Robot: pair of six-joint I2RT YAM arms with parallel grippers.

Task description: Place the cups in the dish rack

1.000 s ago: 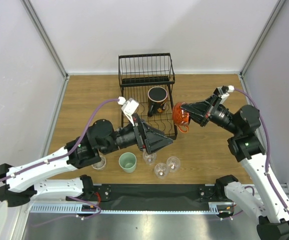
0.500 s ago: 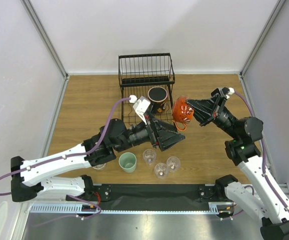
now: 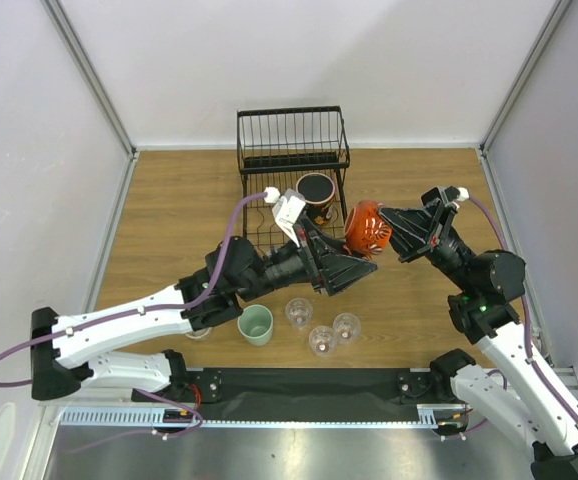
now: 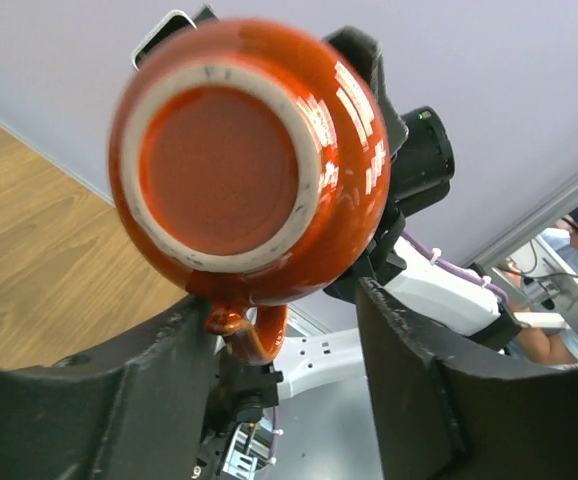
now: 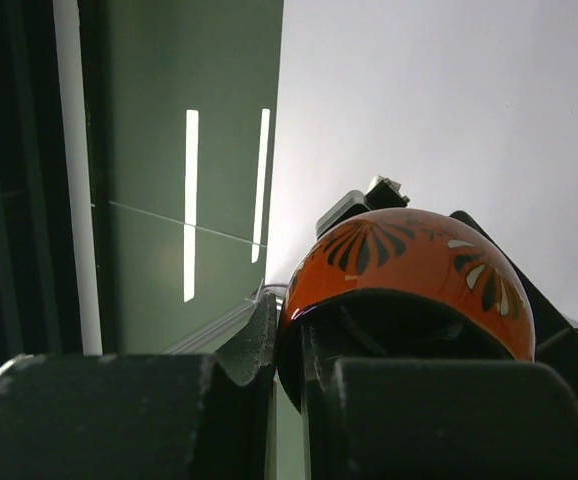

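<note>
The right gripper (image 3: 385, 228) pinches the rim of the orange mug (image 3: 366, 228). Its jaws are nearly shut, one finger inside the mouth and one outside, and it holds the mug on its side in the air. The left gripper (image 3: 362, 262) sits at the mug's 6 o'clock with jaws apart. Its fingers (image 4: 149, 390) flank the base and handle; whether they touch, I cannot tell. The dish rack (image 3: 291, 135) lies at the mug's 11 o'clock with a pale-rimmed black mug (image 3: 316, 195) in it. Toward 7 o'clock, a mint-green cup (image 3: 255, 324) and three clear tumblers (image 3: 322, 340) stand on the table (image 3: 169, 200).
</note>
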